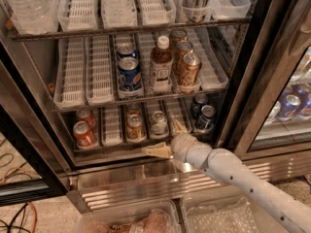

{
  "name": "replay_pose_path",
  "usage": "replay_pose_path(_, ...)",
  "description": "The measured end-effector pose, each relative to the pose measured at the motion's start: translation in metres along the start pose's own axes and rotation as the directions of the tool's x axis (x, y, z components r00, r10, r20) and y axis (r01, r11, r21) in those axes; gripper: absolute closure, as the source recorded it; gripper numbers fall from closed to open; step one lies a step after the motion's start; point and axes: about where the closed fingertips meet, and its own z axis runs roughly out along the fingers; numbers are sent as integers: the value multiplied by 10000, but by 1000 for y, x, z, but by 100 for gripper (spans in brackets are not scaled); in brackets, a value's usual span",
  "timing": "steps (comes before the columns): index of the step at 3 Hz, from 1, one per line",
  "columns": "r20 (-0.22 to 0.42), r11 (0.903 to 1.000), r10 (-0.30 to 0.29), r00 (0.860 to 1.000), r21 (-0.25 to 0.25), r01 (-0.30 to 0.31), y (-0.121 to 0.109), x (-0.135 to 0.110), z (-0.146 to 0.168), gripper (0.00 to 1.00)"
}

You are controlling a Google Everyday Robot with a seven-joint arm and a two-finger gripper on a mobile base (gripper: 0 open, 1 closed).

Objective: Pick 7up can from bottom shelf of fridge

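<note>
The 7up can (158,122), silvery top and pale green body, stands in a middle lane of the bottom shelf (112,126) of the fridge (245,76). An orange-brown can (134,126) is to its left, red cans (83,133) are further left, and dark blue cans (206,116) are to the right. My gripper (167,138) is open at the shelf's front edge, just below and right of the 7up can. One finger (155,150) points left and the other (179,125) points up beside the can. It holds nothing.
The middle shelf holds Pepsi cans (129,74), a brown bottle (160,66) and orange-brown cans (188,70). The steel base grille (146,186) sits under the shelf. Clear plastic bins (121,220) lie below. The right-hand door (291,106) is closed on more cans. Cables (19,216) lie on the floor at left.
</note>
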Motion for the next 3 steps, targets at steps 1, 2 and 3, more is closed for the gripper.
replay_pose_path(1, -67, 9998, -175, 9998, 87, 176, -13, 4, 12, 0)
replay_pose_path(2, 79, 9991, -52, 10000, 415, 49, -32, 9, 20, 0)
replay_pose_path(3, 449, 9967, 161, 9989, 793, -196, -49, 10, 28, 0)
